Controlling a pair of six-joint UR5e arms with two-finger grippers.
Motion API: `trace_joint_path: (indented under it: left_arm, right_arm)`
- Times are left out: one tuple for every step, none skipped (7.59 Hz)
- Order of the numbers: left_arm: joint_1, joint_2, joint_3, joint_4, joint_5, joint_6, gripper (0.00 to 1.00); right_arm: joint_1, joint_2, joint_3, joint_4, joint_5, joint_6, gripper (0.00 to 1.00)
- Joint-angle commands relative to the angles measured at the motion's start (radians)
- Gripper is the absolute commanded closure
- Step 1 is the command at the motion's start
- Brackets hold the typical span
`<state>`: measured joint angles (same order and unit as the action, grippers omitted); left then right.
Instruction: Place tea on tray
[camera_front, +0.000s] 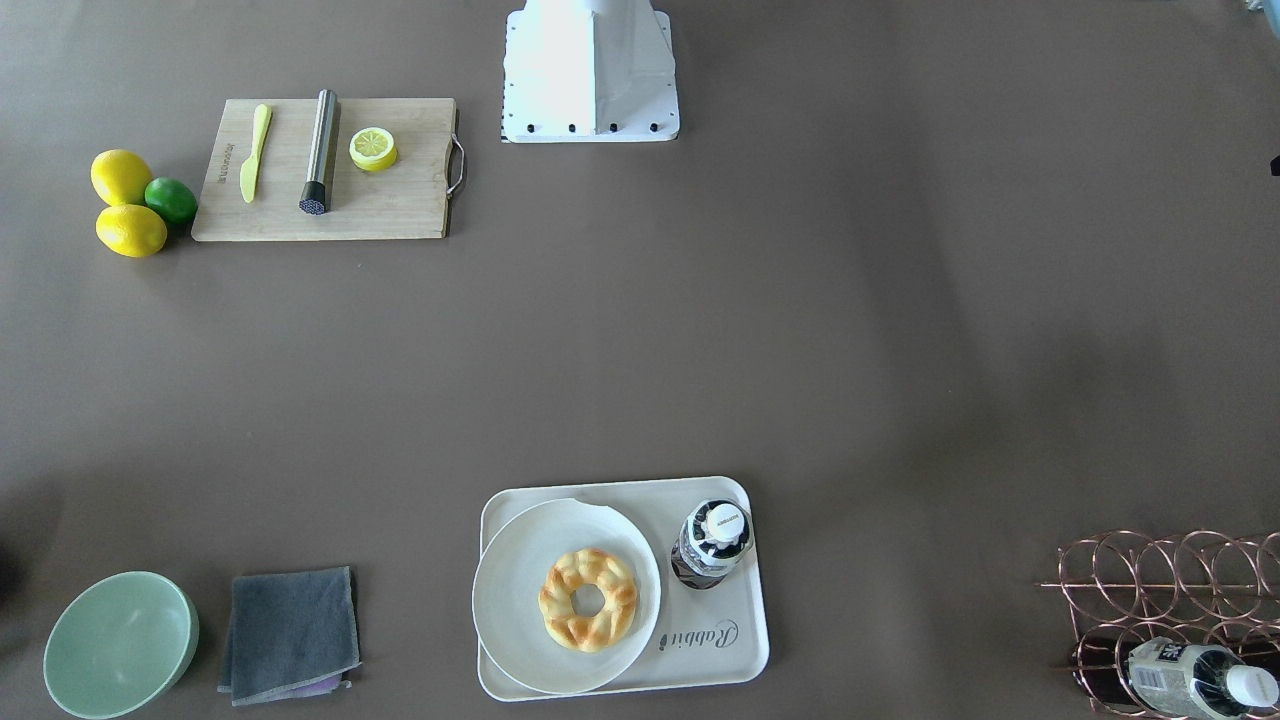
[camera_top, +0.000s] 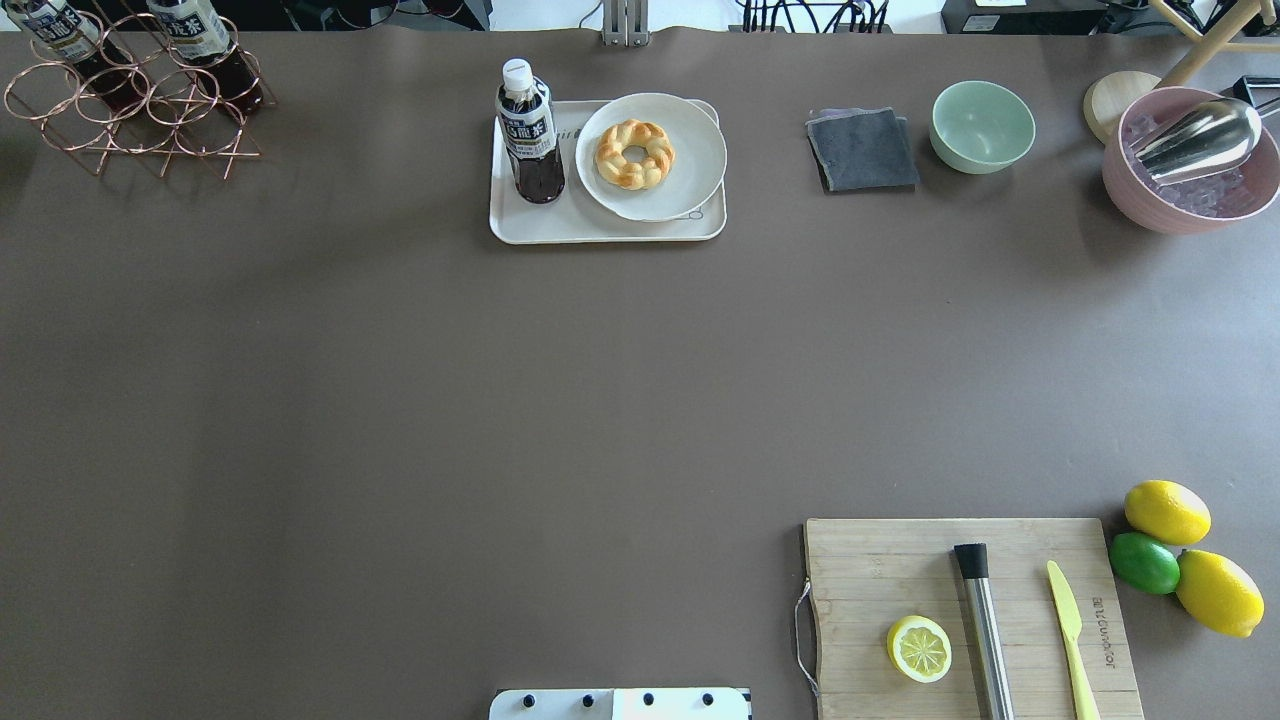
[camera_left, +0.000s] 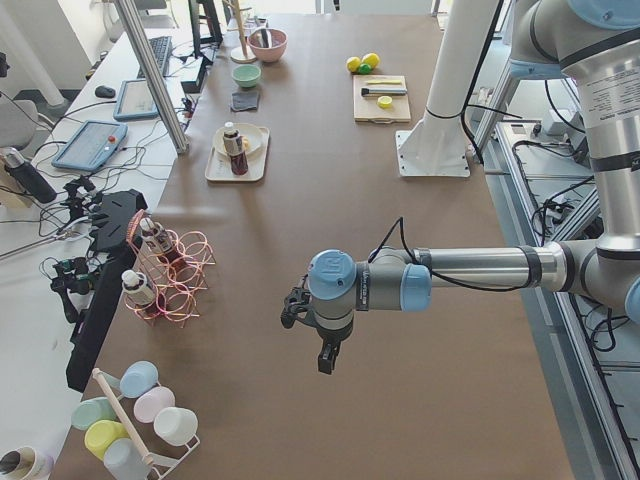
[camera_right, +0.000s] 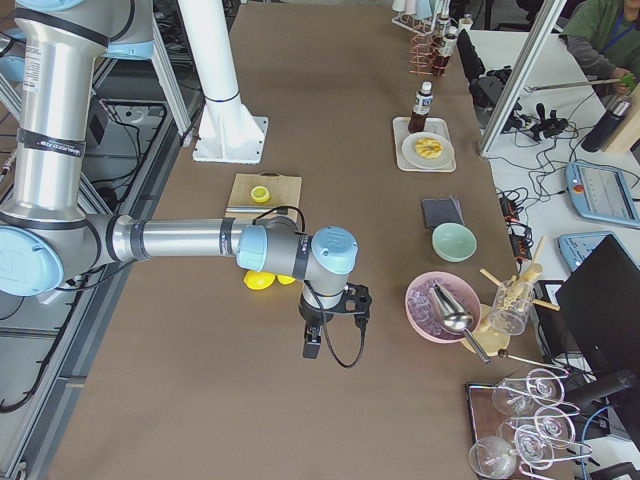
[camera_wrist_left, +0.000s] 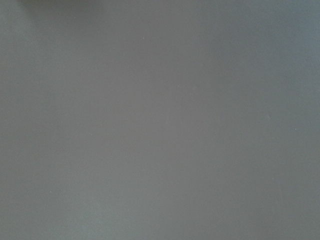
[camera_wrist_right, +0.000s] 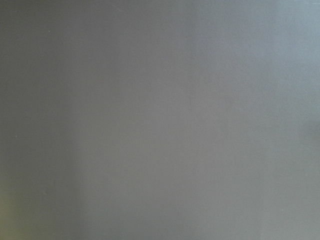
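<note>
The tea, a clear bottle of dark liquid with a white cap and a black-and-white label, stands upright on the left part of the cream tray at the far middle of the table. It also shows in the front view on the tray. Both arms are away from it, over bare table. My left gripper shows only in the exterior left view and my right gripper only in the exterior right view. I cannot tell if they are open or shut. Both wrist views show only the brown table.
A round white plate with a braided doughnut sits on the tray. A copper wire rack holds two similar bottles at far left. A grey cloth, green bowl, pink bowl, wooden cutting board and lemons lie at right.
</note>
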<state>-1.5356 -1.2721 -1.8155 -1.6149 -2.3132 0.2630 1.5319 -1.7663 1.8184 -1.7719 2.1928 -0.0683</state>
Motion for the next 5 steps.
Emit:
trace_joint_path:
  left_arm:
    - [0.0,-0.001,-0.002,-0.002,0.0,0.001,0.02]
    - [0.0,-0.001,-0.004,-0.003,-0.002,0.001,0.02]
    - [0.0,0.0,-0.004,-0.016,-0.002,0.001,0.02]
    - [0.0,0.0,-0.004,-0.016,-0.002,0.001,0.02]
    - [0.0,0.0,-0.004,-0.016,0.0,0.001,0.02]
  right_arm:
    - [0.026,-0.002,0.007,0.0,-0.001,-0.002,0.0]
    - [0.037,-0.008,0.006,0.0,-0.002,0.001,0.0]
    - [0.045,-0.008,0.007,0.0,-0.002,0.001,0.0]
    - [0.045,-0.007,0.007,0.0,-0.011,0.001,0.0]
    - [0.045,-0.007,0.007,0.0,-0.016,0.002,0.0]
